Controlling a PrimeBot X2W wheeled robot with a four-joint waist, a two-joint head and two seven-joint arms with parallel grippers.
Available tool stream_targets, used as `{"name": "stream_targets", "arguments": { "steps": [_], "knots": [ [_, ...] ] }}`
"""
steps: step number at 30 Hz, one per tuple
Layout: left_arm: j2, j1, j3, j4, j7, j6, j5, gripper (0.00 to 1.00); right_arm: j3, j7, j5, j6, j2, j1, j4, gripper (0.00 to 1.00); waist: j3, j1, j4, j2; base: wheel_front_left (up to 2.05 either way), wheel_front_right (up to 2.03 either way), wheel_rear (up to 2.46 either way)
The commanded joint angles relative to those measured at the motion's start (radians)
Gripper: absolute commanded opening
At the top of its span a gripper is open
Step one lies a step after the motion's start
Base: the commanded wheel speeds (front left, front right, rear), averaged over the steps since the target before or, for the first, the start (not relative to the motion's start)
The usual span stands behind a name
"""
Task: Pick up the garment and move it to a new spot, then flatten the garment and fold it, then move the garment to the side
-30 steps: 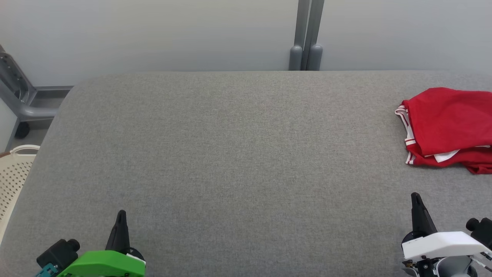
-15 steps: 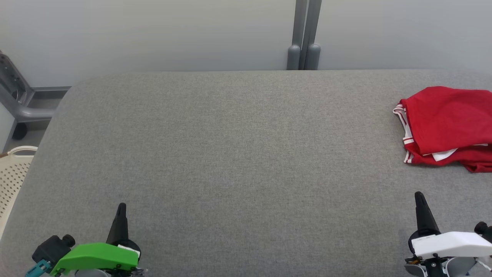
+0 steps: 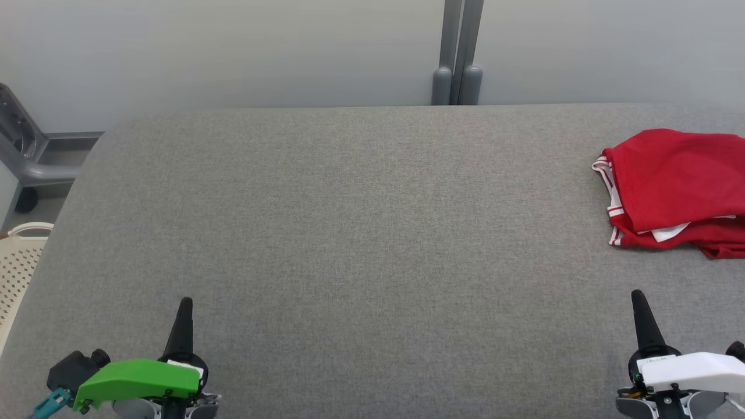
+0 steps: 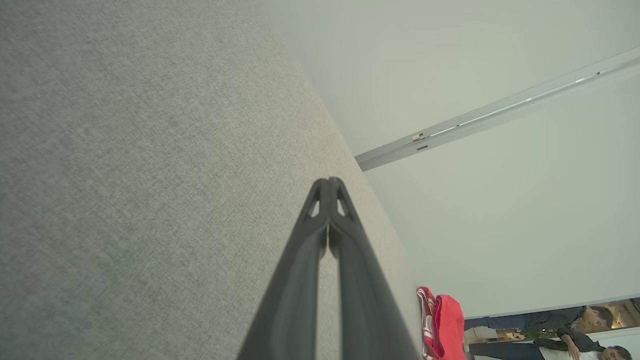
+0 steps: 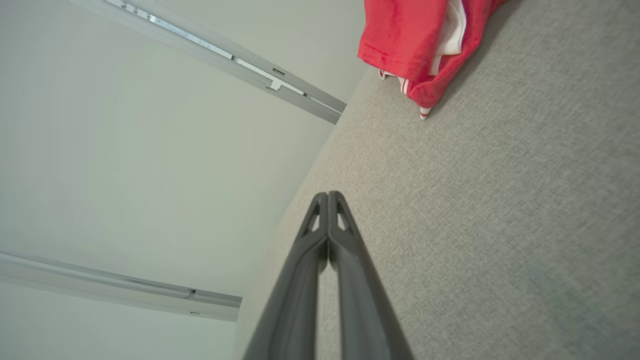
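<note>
A red garment [image 3: 678, 189] with white stripes along its edge lies folded on the grey padded table [image 3: 361, 233], at the far right and partly cut off by the frame. The right wrist view catches the garment [image 5: 407, 35] in its top corner, and the left wrist view shows the garment [image 4: 442, 325] far off. My left gripper [image 3: 185, 305] is shut and empty near the front left edge, its tips meeting [image 4: 328, 181]. My right gripper [image 3: 638, 297] is shut and empty at the front right, a short way in front of the garment, tips together [image 5: 327, 195].
A pale perforated basket [image 3: 20, 267] stands on the floor off the table's left edge. A grey metal frame [image 3: 32, 157] stands at the back left and a grey post [image 3: 457, 52] behind the table. People [image 4: 565, 330] are seen far off in the left wrist view.
The whole head picture has shifted slightly left and up, so the camera moved. Both arms have moved only a little. The garment lies as before.
</note>
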Motion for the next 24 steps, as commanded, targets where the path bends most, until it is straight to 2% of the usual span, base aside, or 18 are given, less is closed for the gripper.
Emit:
{"name": "stream_targets", "arguments": {
  "steps": [1, 24],
  "knots": [
    [0.005, -0.028, 0.005, -0.013, 0.006, -0.007, -0.029, 0.00, -0.004, 0.007, 0.030, 0.000, -0.008, 0.001, -0.018, 0.00, 0.000, 0.0000, -0.001, 0.0000, 0.00, 0.00, 0.00],
    [0.005, -0.056, 0.013, -0.020, 0.067, -0.015, -0.233, 0.00, -0.009, 0.051, 0.259, 0.000, -0.014, 0.022, -0.064, 0.00, 0.003, 0.0000, -0.011, 0.0000, 0.00, 0.00, 0.00]
  ]
}}
